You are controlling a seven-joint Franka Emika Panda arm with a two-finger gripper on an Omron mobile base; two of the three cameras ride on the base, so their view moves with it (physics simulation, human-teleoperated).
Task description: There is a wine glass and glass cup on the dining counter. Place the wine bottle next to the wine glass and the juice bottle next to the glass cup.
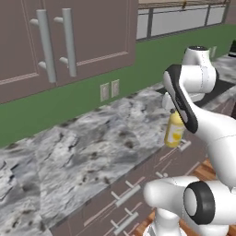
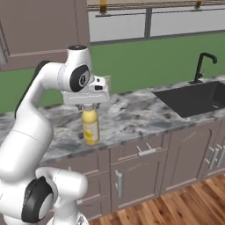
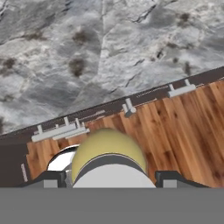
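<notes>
The juice bottle [image 2: 90,126] is stubby and yellow-orange with a pale label, and it hangs upright over the floor just in front of a marbled worktop [image 2: 132,116]. My gripper [image 2: 90,107] comes straight down on its top and is shut on its neck and cap. In the left base view the juice bottle [image 1: 174,132] shows just under my arm. From the hand view, the bottle's yellow shoulder [image 3: 109,144] sits between my fingertips [image 3: 169,177], with drawer fronts and floor below. Its base does not touch the worktop. The wine bottle, wine glass, glass cup and dining counter are out of view.
A dark sink [image 2: 193,97] with a black faucet [image 2: 203,66] is set into the worktop to the right. Brown wall cabinets [image 1: 69,41] hang over the green back wall, which carries two outlets [image 1: 109,89]. Drawers and a wooden floor [image 2: 184,206] lie below.
</notes>
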